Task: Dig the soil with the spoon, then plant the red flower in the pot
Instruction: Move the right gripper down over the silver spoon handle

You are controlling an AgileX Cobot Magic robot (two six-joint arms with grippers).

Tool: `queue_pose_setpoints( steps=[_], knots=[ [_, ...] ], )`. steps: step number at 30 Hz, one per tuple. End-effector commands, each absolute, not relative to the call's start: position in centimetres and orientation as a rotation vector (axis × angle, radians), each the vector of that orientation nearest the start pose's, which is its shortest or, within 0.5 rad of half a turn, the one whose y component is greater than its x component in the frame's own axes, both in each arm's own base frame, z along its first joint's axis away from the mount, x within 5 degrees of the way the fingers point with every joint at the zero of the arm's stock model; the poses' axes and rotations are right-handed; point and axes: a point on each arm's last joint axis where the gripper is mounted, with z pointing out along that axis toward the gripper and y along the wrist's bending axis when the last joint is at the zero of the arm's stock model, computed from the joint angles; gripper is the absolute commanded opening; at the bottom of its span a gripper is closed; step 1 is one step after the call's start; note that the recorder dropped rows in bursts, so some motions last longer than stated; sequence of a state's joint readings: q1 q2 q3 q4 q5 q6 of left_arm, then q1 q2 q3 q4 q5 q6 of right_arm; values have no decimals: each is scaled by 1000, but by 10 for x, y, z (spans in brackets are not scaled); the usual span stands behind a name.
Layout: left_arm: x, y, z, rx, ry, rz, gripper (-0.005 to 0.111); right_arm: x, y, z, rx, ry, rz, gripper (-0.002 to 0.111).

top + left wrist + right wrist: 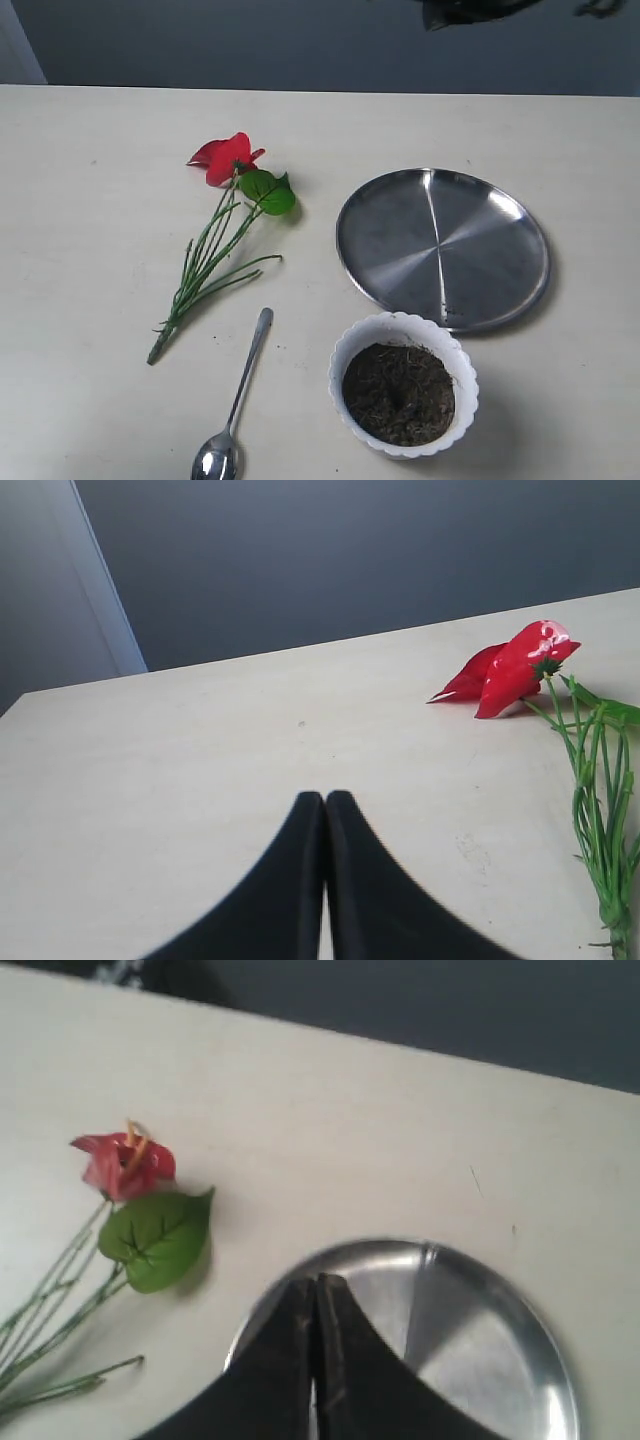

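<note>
1. Setting: a staged test bench, consistent with a lab or demonstration room rather than a home.
2. Work surface: one plain cream table (90,200), bare apart from a handful of props; its far edge meets the backdrop directly.
3. Backdrop: a flat dark grey-blue wall (250,40) without fittings; a pale vertical panel (100,590) stands beyond the far left corner.
4. Props: an artificial flower (225,160), a spoon (240,390), a steel plate (442,248) and a small white pot (345,350) of soil (398,393), laid out apart from one another.

No readable text, label or number anywhere.
</note>
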State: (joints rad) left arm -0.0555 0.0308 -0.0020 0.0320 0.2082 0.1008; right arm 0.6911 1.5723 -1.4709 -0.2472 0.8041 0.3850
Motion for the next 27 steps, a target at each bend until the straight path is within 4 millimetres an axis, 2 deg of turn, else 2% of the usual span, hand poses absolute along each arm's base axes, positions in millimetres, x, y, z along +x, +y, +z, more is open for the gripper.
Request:
queue_pose_setpoints(
  steps=[1,4,7,10,12,14,17,21,24,27],
  knots=[
    [57,-2,193,150,1706,62,0,290,256,334,-530,2590,-20,-1],
    [57,-2,193,150,1706,62,0,296,291,311,-668,2678,63,-1],
    [57,-2,193,150,1706,62,0,292,320,287,-761,2749,182,-1],
    [57,-2,193,150,1706,62,0,283,339,266,-781,2809,204,-1],
    [57,-2,193,150,1706,62,0,274,349,258,-737,2845,206,-1],
    [57,-2,193,150,1706,62,0,262,360,252,-773,2846,206,-1],
    [57,-2,193,150,1706,62,0,247,371,248,-866,2831,197,-1],
    [57,-2,193,150,1706,62,0,238,380,240,-887,2863,227,1],
    [57,-2,193,150,1703,62,0,235,385,234,-827,2920,285,13],
    [57,-2,193,150,1703,62,0,238,386,230,-701,2940,266,28]
  ],
)
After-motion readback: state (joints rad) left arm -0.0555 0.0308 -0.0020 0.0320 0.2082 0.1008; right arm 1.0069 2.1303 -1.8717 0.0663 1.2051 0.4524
